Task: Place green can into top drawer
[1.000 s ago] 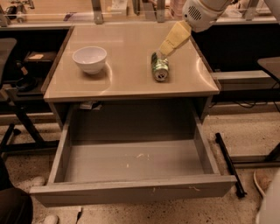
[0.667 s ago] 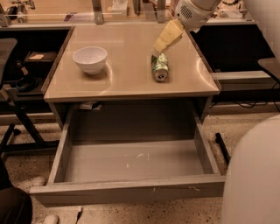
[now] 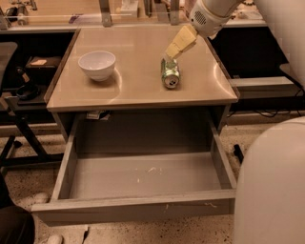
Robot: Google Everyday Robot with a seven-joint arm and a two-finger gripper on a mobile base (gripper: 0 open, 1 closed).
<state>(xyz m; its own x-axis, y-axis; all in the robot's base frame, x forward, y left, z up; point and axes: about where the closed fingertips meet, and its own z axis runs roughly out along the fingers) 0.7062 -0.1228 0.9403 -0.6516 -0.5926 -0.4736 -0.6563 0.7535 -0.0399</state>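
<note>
The green can [image 3: 170, 74] lies on its side on the beige table [image 3: 138, 93], right of centre, its silver end facing the front edge. My gripper [image 3: 172, 52], with pale yellow pads, reaches down from the upper right and hangs just above the far end of the can. The top drawer [image 3: 143, 175] stands pulled out below the tabletop. Its grey floor shows pale scuff marks and nothing lies in it. Its flat front panel [image 3: 133, 208] is nearest the camera.
A white bowl [image 3: 97, 64] stands on the left of the table. A large white part of my body [image 3: 271, 186] fills the lower right. Dark chair legs [image 3: 19, 138] stand at the left. A shelf with clutter [image 3: 128, 9] runs behind the table.
My gripper has moved left and down toward the far end of the can. The white body part has come into view at the right. The can has shifted slightly left; the bowl and drawer have not moved.
</note>
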